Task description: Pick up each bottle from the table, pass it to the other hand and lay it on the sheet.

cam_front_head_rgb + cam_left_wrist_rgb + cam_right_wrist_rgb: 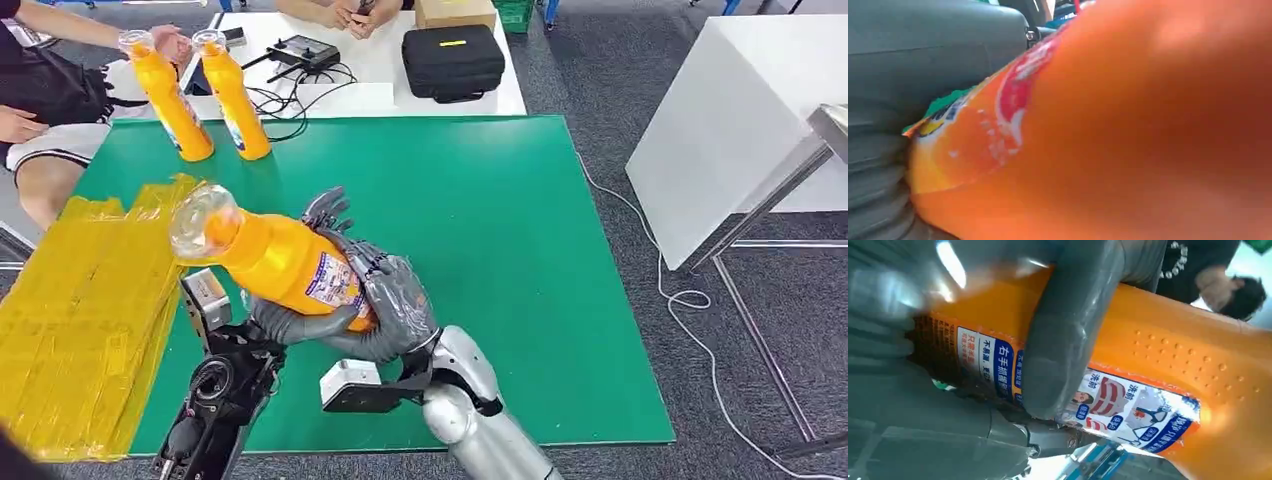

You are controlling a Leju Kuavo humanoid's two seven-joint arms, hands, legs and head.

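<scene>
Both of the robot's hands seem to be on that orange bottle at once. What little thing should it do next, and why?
Probably the left hand should close. The orange bottle is tilted above the green table, with the left hand open against it from below, so the pass looks nearly made. The yellow sheet lies on the left arm's side, so that hand can then lay it there.

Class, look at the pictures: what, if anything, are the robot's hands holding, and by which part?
An orange bottle, tilted above the table. The right robot hand grips its labelled lower body, near the base.
</scene>
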